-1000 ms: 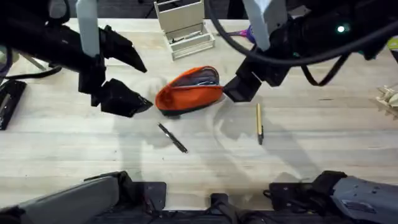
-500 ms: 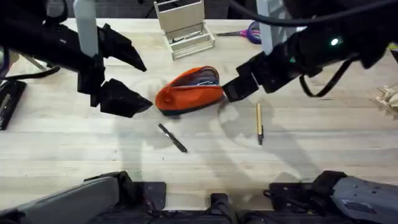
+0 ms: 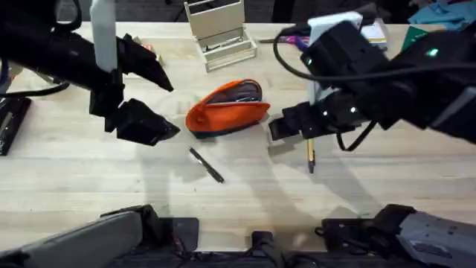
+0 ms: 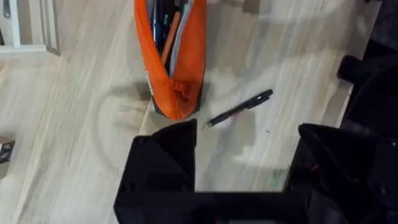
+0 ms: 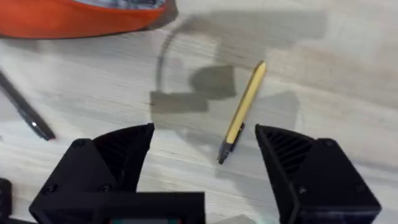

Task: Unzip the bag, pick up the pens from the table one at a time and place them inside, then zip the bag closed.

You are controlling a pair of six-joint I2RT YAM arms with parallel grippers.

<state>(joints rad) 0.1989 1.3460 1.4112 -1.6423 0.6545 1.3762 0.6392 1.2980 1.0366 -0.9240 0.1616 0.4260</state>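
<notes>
Right gripper [image 5: 205, 162] lowered — astride tan pen [image 5: 242, 112].

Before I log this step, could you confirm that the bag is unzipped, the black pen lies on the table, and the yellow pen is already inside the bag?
Not quite: the yellow pen is not inside the bag; it lies on the table, below the right gripper, whose jaws are open, as the right wrist view shows. The bag is unzipped and the black pen lies on the table.

Left gripper [image 4: 249, 162] fingers spread wide, nothing between them. Orange bag [image 4: 173, 56] lies unzipped just beyond one finger [image 4: 168, 155], contents visible in the opening. Black pen [image 4: 239, 108] on the table [image 4: 74, 124], beyond the gap between the fingers, beside the bag's near end.
</notes>
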